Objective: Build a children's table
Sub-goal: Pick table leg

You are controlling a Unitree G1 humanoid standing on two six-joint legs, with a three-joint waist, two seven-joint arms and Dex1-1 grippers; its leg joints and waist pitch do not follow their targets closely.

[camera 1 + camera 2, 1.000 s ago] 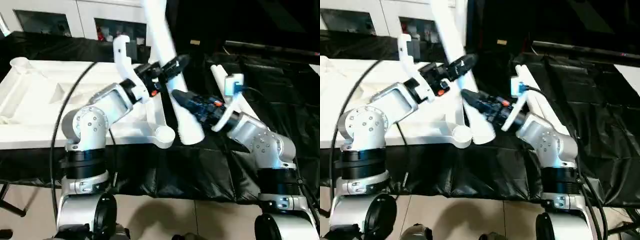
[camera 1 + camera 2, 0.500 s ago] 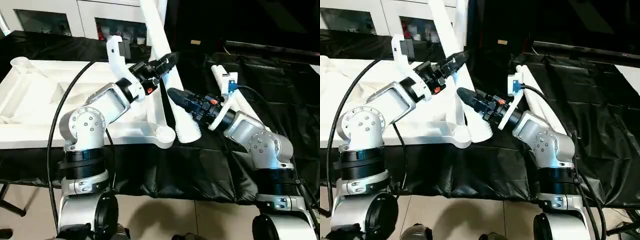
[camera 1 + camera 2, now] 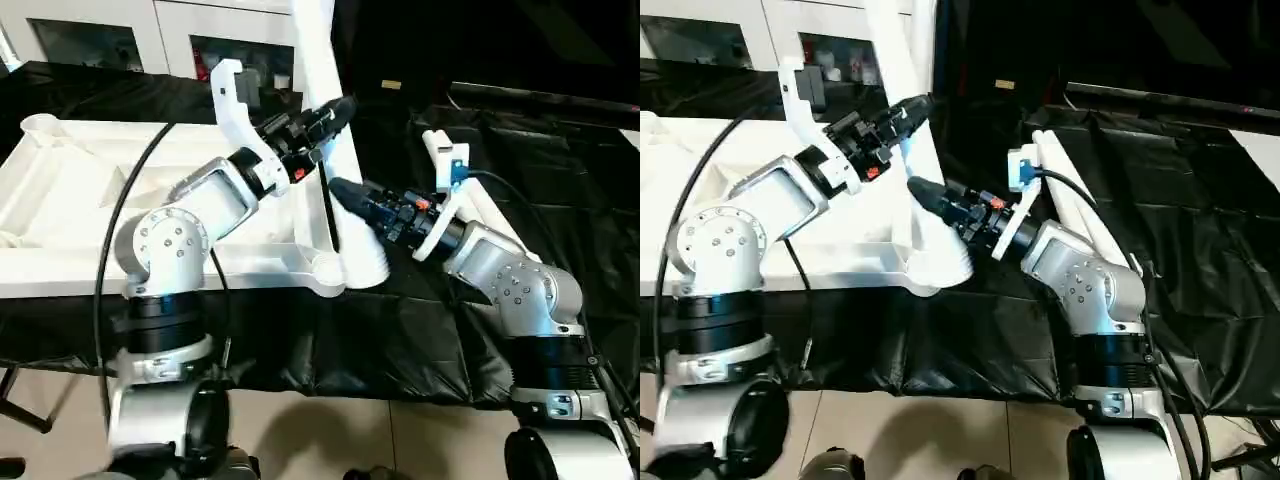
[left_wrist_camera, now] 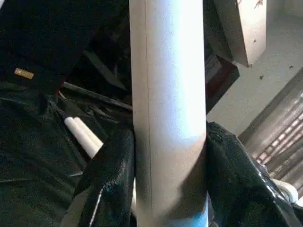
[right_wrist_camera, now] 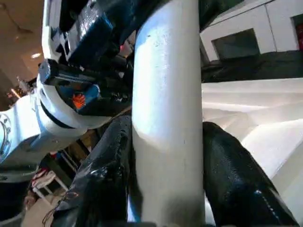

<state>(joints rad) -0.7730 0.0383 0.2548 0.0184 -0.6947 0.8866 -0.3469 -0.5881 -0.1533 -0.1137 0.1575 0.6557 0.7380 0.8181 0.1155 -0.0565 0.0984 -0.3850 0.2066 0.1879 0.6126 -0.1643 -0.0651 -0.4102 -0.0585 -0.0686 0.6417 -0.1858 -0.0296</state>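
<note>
The leg [image 3: 322, 90] stood nearly upright with its foot just beside the top's [image 3: 70, 200] near corner socket [image 3: 327, 272], and both jaws squeezed it, the left gripper [image 3: 325, 112] higher than the right gripper [image 3: 345, 192].

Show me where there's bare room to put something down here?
The black cloth beyond the two spare legs is bare, and so is the upturned tabletop's inner panel. It is crowded at the near corner socket, where both tools grip the upright leg.
</note>
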